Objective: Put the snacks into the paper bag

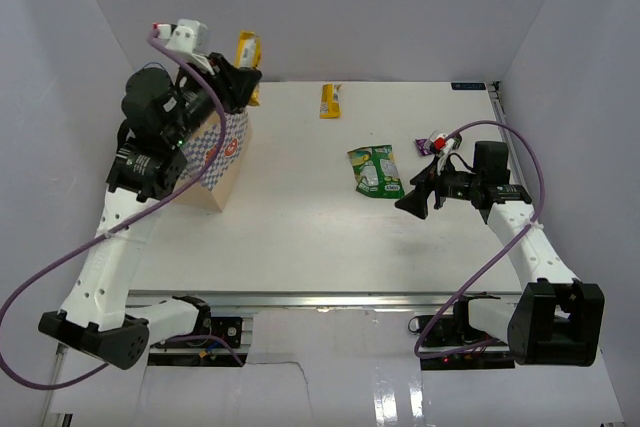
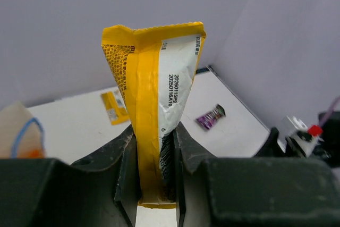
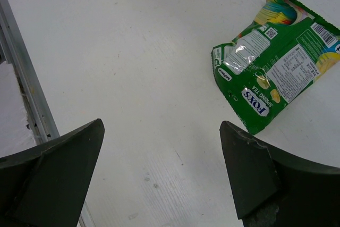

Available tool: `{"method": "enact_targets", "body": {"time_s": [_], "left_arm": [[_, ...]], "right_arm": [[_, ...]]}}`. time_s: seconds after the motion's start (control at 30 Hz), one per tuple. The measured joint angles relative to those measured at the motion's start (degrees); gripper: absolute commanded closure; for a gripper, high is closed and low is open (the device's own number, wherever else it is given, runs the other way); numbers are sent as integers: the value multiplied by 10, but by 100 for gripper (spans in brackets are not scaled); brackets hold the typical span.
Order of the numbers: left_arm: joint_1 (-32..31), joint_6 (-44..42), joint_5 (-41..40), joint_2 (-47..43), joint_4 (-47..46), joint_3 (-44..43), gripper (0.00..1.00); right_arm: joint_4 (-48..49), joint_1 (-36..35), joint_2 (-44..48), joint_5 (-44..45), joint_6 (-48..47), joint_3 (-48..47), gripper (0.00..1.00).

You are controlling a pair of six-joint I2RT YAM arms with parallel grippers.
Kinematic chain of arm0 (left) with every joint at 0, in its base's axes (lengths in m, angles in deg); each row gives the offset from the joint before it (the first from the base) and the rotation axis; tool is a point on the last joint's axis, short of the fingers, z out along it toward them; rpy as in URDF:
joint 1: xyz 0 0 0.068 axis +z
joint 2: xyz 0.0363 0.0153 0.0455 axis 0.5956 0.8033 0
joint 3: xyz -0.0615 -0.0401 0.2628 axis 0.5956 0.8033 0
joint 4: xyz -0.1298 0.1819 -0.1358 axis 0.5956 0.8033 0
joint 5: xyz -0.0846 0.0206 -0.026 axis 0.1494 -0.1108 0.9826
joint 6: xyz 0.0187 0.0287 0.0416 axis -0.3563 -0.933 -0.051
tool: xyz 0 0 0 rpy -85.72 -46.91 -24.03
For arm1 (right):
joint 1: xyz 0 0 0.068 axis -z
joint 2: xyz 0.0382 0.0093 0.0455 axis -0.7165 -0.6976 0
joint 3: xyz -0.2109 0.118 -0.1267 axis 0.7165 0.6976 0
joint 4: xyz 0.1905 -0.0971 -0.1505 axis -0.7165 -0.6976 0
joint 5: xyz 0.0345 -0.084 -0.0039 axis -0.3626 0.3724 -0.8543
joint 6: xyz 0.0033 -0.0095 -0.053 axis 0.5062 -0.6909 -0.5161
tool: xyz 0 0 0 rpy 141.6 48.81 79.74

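Yellow foil snack wrapper (image 2: 159, 94), gripped upright by the left end effector (image 2: 154, 134), hovers by the blue-and-white checkered paper bag (image 1: 226, 159), seemingly due for centring and release; the right end effector (image 3: 162, 128) gapes empty.

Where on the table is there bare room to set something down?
Bare: the middle between the paper bag and the green bag, and the near strip. Crowded: right side, around green bag, purple packet and right end effector.
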Motion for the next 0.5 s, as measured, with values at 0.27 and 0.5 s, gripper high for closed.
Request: {"method": "enact_targets", "body": {"time_s": [0.27, 0.5], "left_arm": [[180, 25, -23, 61, 12, -29, 83], [233, 15, -48, 147, 37, -32, 76]], "right_arm": [[-20, 0, -3, 1, -17, -10, 5], [-33, 0, -3, 1, -23, -10, 5]]}}
